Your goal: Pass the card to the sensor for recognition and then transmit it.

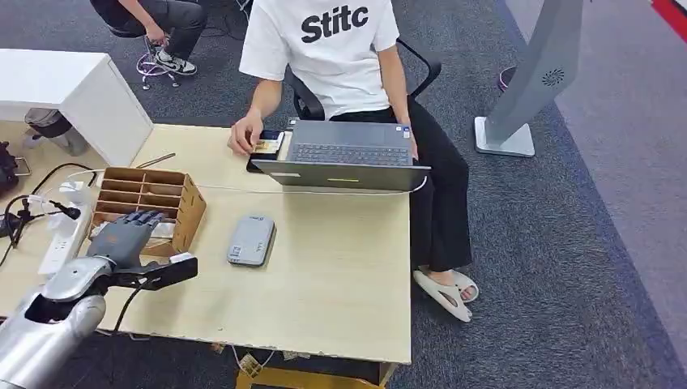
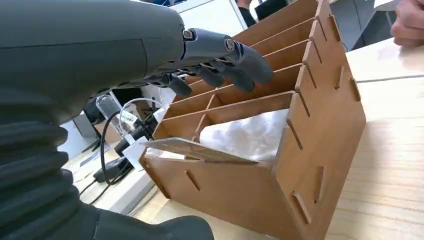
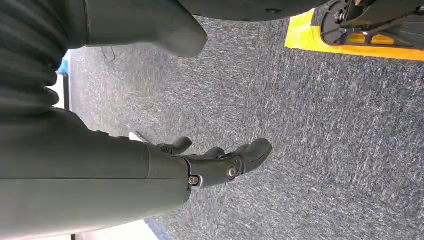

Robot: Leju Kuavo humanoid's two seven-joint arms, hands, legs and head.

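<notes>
Left hand [image 1: 130,231] over the wooden slot box [image 1: 151,204] near the table's [image 1: 340,275] left edge, fingers [image 2: 235,62] spread, holding nothing. Up close from the left wrist: a card [image 2: 195,150] tilted in the box's front slot beside white paper [image 2: 250,135]; from the head view, hidden. Right hand [image 3: 220,162] loose and empty above grey carpet [image 3: 325,140]; card sensor [image 1: 251,241] flat mid-table.

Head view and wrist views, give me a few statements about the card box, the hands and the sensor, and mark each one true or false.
1. The left hand hovers over the wooden box, holding nothing. True.
2. The grey sensor sits inside the box. False: it lies on the table beside it.
3. The right hand holds a card. False: it hangs open above the carpet.
4. A person's hand rests by the laptop. True.
</notes>
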